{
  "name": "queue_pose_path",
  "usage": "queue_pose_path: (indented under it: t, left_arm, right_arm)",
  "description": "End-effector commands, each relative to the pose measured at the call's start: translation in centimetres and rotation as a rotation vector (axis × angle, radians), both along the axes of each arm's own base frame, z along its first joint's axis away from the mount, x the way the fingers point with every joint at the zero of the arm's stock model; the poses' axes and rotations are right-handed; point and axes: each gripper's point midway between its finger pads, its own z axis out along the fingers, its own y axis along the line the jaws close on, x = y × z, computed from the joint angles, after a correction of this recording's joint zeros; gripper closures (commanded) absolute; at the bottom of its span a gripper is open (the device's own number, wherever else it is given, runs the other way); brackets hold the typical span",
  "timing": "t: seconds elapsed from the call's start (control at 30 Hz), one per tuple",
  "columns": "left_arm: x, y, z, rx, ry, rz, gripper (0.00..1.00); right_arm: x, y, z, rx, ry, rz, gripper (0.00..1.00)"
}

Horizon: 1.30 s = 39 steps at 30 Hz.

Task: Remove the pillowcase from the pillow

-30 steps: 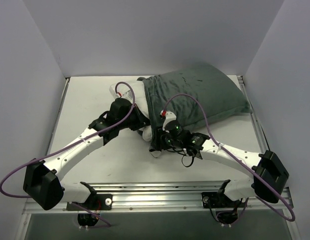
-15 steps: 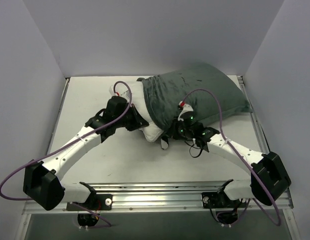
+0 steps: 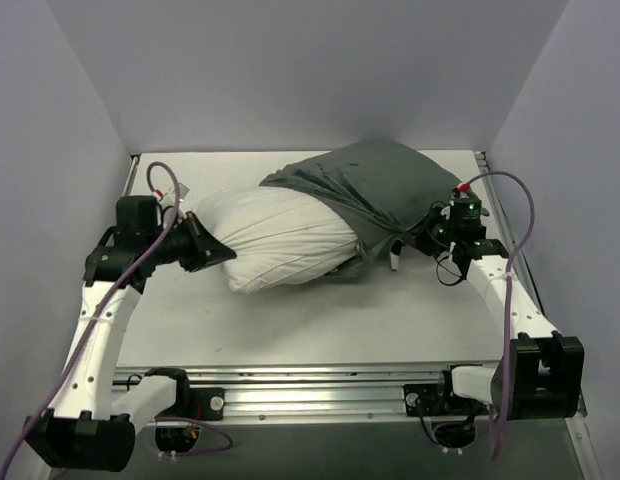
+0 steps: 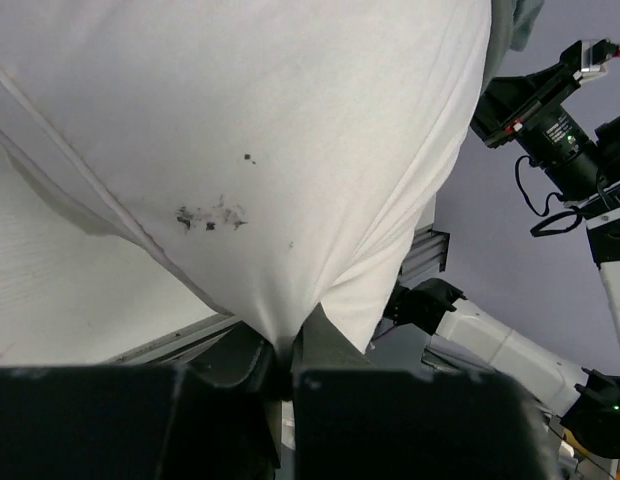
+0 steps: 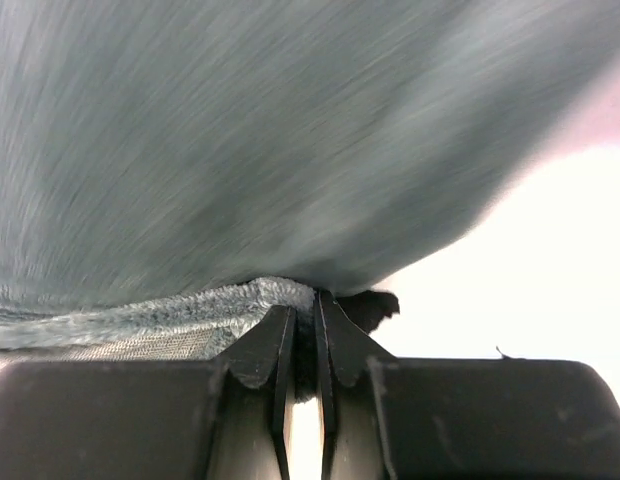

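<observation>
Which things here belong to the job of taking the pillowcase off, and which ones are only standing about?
In the job:
- pillow
- pillowcase
- left gripper, shut on a pillow corner
- right gripper, shut on the pillowcase edge

Only standing about:
- table
- purple cables

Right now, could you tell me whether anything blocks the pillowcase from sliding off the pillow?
Nothing visible does: the right jaws pinch the pillowcase, the left jaws pinch a corner of the pillow, and the table around them holds nothing else.
</observation>
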Motion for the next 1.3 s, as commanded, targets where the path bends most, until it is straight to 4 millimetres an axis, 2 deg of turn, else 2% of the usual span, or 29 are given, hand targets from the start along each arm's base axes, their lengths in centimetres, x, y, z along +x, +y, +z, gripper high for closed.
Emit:
queue_pose_path:
  t: [0.0,0.07,0.13,0.17,0.2,0.27,0.3,0.33,0.37,0.4,0.43,0.5,0.53,0.63,0.67,0.73,0.77,0.83,0.87,0.9,0.93,0.97,1.0,1.07,1.1,1.17,1.2,1.23,1.27]
  left_arm:
    - [-1.5,6.0,5.4,0.147,-0.205,0.166,0.98]
    - [-1.1,6.5,6.1,0.172,-0.236,0.193,0.98]
    - [-1.2,5.5,5.7,0.123,-0.230,0.144,0.98]
    - [-1.1,4.9,5.6,0.097,-0.238,0.122,0.98]
    - [-1.7,4.2,4.1,0.063,-0.193,0.098,0.98]
    - [-2.3,3.8,2.6,0.053,-0.170,0.081,0.98]
    - [-3.0,3.6,1.3,0.055,-0.152,0.069,0.98]
    - [-3.5,3.5,0.6,0.057,-0.136,0.066,0.93]
    - [-3.9,3.5,0.0,0.061,-0.128,0.058,0.79]
    - [-4.2,3.4,-0.2,0.068,-0.137,0.047,0.45]
    - [-4.3,3.5,-0.5,0.072,-0.136,0.044,0.29]
    - [-3.8,3.4,0.5,0.075,-0.191,0.036,0.02]
    - [-3.5,3.6,2.1,0.089,-0.247,0.036,0.05]
    - [-2.1,4.0,4.4,0.125,-0.327,0.044,0.06]
    - [-1.4,4.4,5.9,0.141,-0.370,0.065,0.06]
    - [-0.1,4.5,6.3,0.141,-0.364,0.077,0.06]
    - [0.2,3.6,7.1,0.125,-0.390,0.045,0.06]
    - [1.4,2.1,7.3,0.110,-0.396,0.005,0.06]
    - [1.0,0.0,7.4,0.107,-0.408,-0.065,0.06]
    - [2.3,-0.2,6.9,0.168,-0.414,-0.040,0.06]
    - [2.6,-0.9,6.7,0.201,-0.424,-0.052,0.06]
    - [2.4,-2.6,6.3,0.226,-0.430,-0.101,0.06]
    - [3.9,-2.8,5.3,0.292,-0.418,-0.099,0.06]
    - [4.9,-3.9,4.3,0.335,-0.417,-0.131,0.06]
    - [5.5,-4.7,2.7,0.376,-0.399,-0.164,0.06]
    - [6.7,-5.1,1.4,0.444,-0.409,-0.172,0.06]
    - [6.8,-6.0,0.0,0.491,-0.414,-0.213,0.06]
    - [7.2,-5.9,-1.2,0.543,-0.411,-0.210,0.06]
    - [7.2,-6.8,-1.7,0.552,-0.428,-0.236,0.06]
  right_arm:
    - [2.4,-11.6,3.5,-0.180,-0.082,-0.425,1.00]
    - [2.9,-11.3,3.9,-0.173,-0.091,-0.401,1.00]
    - [3.3,-10.4,4.2,-0.149,-0.114,-0.359,1.00]
    - [3.4,-9.3,4.3,-0.123,-0.128,-0.308,1.00]
    - [3.5,-8.0,4.8,-0.118,-0.160,-0.255,1.00]
    - [3.2,-6.3,5.5,-0.114,-0.190,-0.189,1.00]
    - [2.9,-4.9,5.9,-0.106,-0.207,-0.138,1.00]
    - [2.6,-4.3,6.8,-0.116,-0.235,-0.107,0.90]
    - [2.3,-3.9,7.2,-0.118,-0.247,-0.086,0.84]
    - [1.9,-3.7,7.4,-0.124,-0.241,-0.073,0.76]
    - [1.8,-3.4,8.9,-0.141,-0.277,-0.058,0.62]
    - [1.6,-3.5,10.3,-0.159,-0.286,-0.061,0.50]
    - [1.7,-2.4,12.5,-0.166,-0.342,-0.019,0.41]
    - [1.9,-0.6,15.3,-0.176,-0.401,0.049,0.30]
    - [1.9,1.0,16.9,-0.190,-0.445,0.105,0.28]
    - [2.5,2.6,16.8,-0.207,-0.446,0.161,0.24]
    - [2.3,4.7,17.5,-0.207,-0.465,0.219,0.23]
    - [3.0,6.9,16.3,-0.246,-0.438,0.295,0.21]
    - [2.7,8.9,16.8,-0.264,-0.452,0.341,0.21]
    - [3.3,9.9,15.6,-0.297,-0.430,0.376,0.20]
    - [3.4,10.8,15.4,-0.310,-0.429,0.399,0.19]
    - [3.6,11.7,15.4,-0.321,-0.435,0.421,0.18]
    - [4.0,12.9,15.0,-0.337,-0.435,0.450,0.18]
    - [4.5,13.8,14.5,-0.350,-0.428,0.470,0.18]
    - [4.9,14.5,13.9,-0.358,-0.418,0.482,0.18]
    - [5.3,15.0,13.4,-0.368,-0.416,0.494,0.18]
    - [5.5,15.4,12.8,-0.374,-0.408,0.503,0.18]
    - [5.4,15.9,12.5,-0.379,-0.411,0.521,0.18]
    - [5.3,16.3,12.3,-0.383,-0.414,0.535,0.18]
